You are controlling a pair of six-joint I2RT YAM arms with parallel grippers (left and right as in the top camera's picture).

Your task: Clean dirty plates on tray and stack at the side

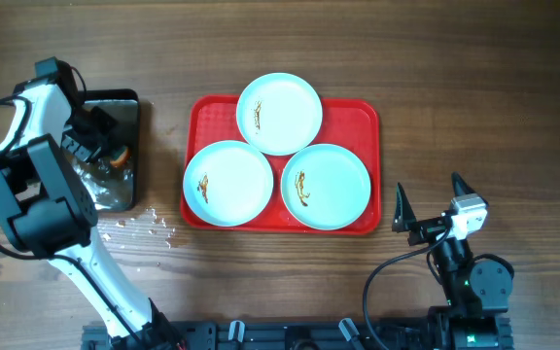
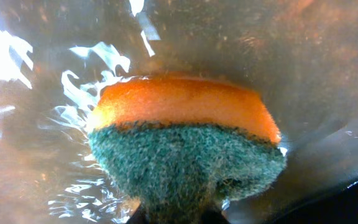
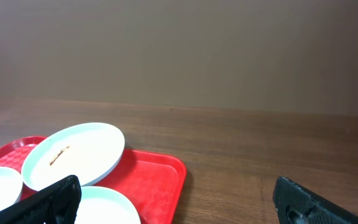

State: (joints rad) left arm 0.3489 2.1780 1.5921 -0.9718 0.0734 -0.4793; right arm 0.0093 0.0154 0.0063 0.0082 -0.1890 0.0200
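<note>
Three plates (image 1: 279, 114) on tray (image 1: 363, 113): one behind, two before; pan (image 1: 130, 101) left of tray, sponge (image 2: 185, 143) in pan.

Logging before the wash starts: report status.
Left pincer shut on sponge, in the wet pan. Right pincer open, beside the tray. Three plates on tray, all smeared. Nothing in the way.

Dark wooden table (image 1: 474, 87), red tray (image 1: 358, 112) at centre, black pan (image 1: 126, 190) at left, water droplets (image 1: 144, 224) beside pan

Three plates (image 3: 73, 152) on red tray (image 3: 157, 179), left; right claw (image 3: 176, 185) spread wide.
</note>
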